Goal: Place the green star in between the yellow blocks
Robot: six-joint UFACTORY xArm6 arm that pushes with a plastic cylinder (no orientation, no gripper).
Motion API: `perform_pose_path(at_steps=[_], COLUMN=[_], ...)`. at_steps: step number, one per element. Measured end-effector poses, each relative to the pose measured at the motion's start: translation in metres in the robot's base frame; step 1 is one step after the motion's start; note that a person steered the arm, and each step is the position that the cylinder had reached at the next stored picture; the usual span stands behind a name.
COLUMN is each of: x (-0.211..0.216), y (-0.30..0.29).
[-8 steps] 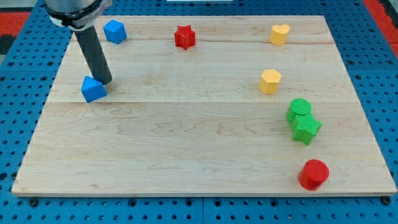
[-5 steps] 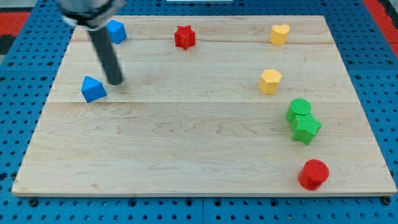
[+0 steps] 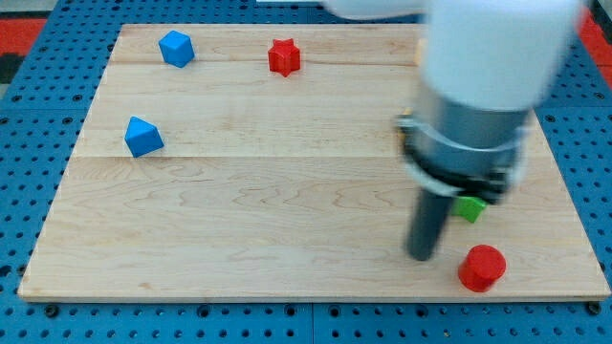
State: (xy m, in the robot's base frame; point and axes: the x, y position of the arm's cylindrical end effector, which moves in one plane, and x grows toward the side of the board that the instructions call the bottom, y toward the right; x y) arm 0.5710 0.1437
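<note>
My tip [image 3: 422, 256] is moving just above the board at the lower right, just left of the red cylinder [image 3: 481, 268] and below-left of the green star [image 3: 469, 207]. Only a small corner of the green star shows under the arm. The arm's big body hides both yellow blocks and the other green block. The arm is blurred.
A red star [image 3: 283, 56] sits near the top middle. A blue block [image 3: 177, 48] sits at the top left and a blue wedge-like block [image 3: 142, 137] lower on the left. The wooden board [image 3: 239, 220] lies on a blue pegboard.
The arm has swept from beside the left blue block across the board to the lower right. It now covers the yellow blocks and most of the green ones. No block has visibly moved.
</note>
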Motion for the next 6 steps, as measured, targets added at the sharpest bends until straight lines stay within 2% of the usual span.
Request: perform_pose_path(at_steps=[1, 2, 3, 4, 5, 6], x=[-0.011, -0.034, -0.053, -0.074, -0.075, -0.103], y=[0.073, 0.093, 0.048, -0.033, -0.041, -0.043])
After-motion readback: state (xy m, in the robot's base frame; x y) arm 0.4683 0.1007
